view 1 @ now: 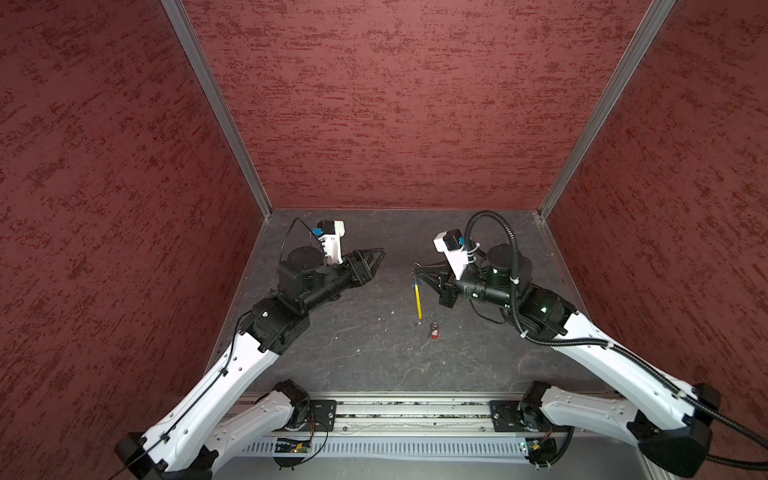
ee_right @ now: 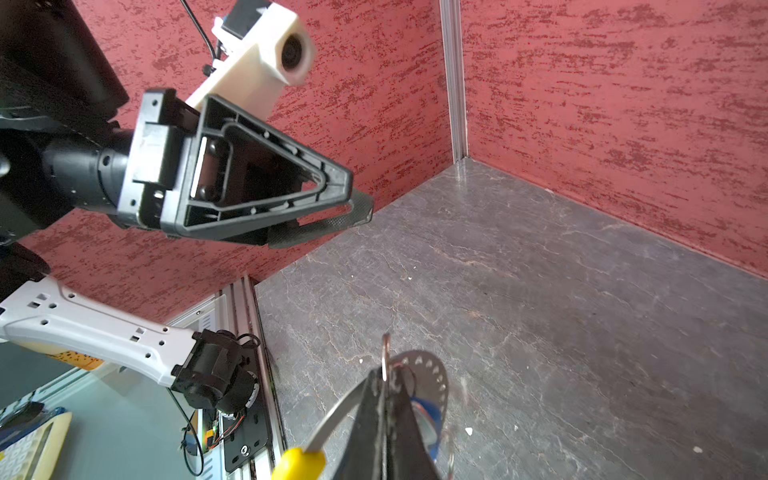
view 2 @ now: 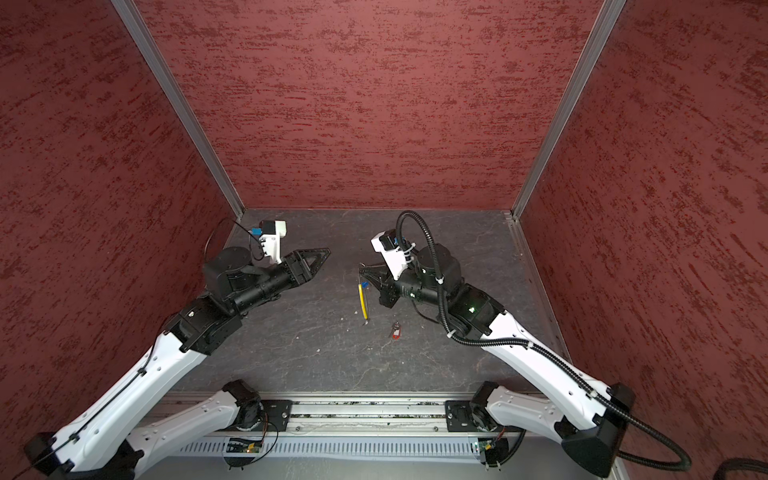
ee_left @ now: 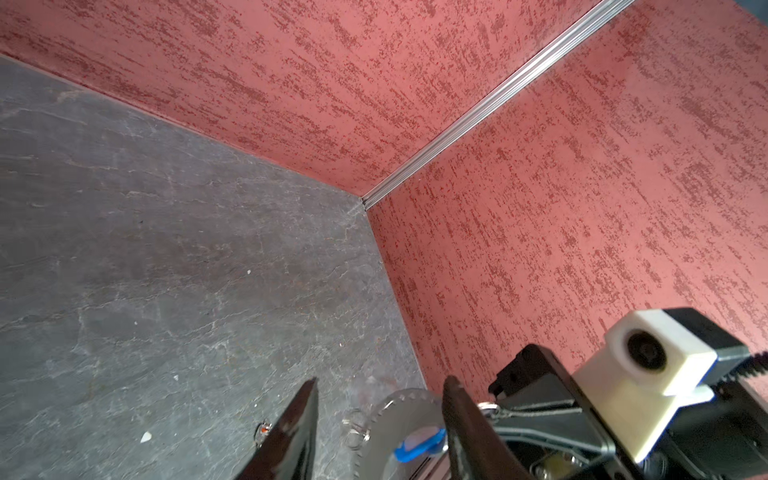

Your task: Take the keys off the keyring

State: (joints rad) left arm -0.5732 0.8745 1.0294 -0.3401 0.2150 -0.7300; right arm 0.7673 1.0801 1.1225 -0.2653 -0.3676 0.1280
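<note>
My right gripper (ee_right: 384,384) is clamped shut on a silver ring (ee_right: 385,353) at the top of the keyring (view 1: 417,301), pinched at the very fingertips. From that pinch the keyring's yellow stretch seems to hang, its long axis running from my fingertips down toward the table (view 1: 353,332). Whether its lower end touches the table I cannot tell. The blue key (ee_right: 428,415) sits at the keyring's top end, just beside my closed fingertips, and I judge that it has not been taken off. The red key (view 1: 434,332) lies on the table near the keyring's lower end, on my right arm's side and apart from it, so I take that one as done.

My left gripper (ee_left: 381,382) stands open with nothing between its fingers. It is well apart from the keyring, on the side away from my right arm, and points toward the keyring's top end. So the blue key lies ahead of the left fingers, across the gap.

My right gripper is nearer but busy as the anchor. I judge the left must cross over, take the blue key by its tag and work it off the keyring's top end while the right holds firm.
</note>
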